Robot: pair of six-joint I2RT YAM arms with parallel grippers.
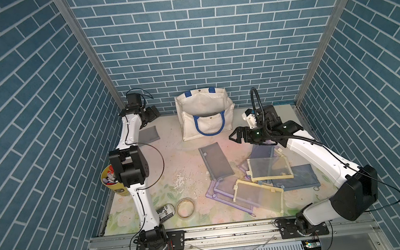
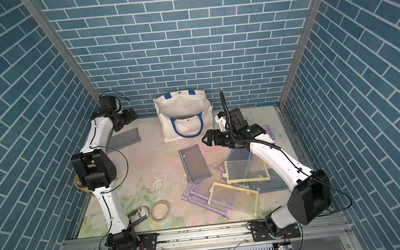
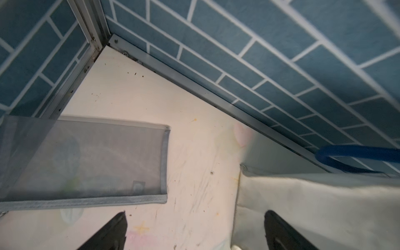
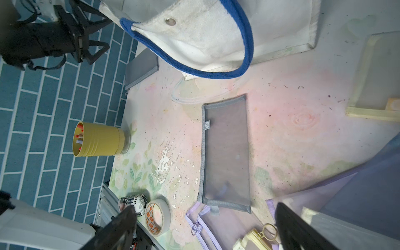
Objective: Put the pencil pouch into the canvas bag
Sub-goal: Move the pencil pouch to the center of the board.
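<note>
Two top views: the canvas bag (image 1: pixel 204 115) stands open at the back wall, and I see no pouch inside it.
Pencil pouch: I think it is the grey pouch (image 1: pixel 216 161) lying flat mid-table. Many pouches lie about, so I am not sure.
Which way: it lies below my right pincer (image 1: pixel 232 137), a little to the left. Its long side runs from the bag toward the front edge.
Nearer arm: the right one. My left pincer (image 1: pixel 154 113) is back in the corner, beside the bag.
Left wrist view: my left pincer is spread wide and holds nothing. A second grey pouch (image 3: pixel 86 160) lies flat near it.
Right wrist view: my right pincer is spread wide and empty, with the grey pouch (image 4: pixel 225 155) ahead of it.
Arm pose: my right arm reaches in over the table, tip pointing left.
</note>
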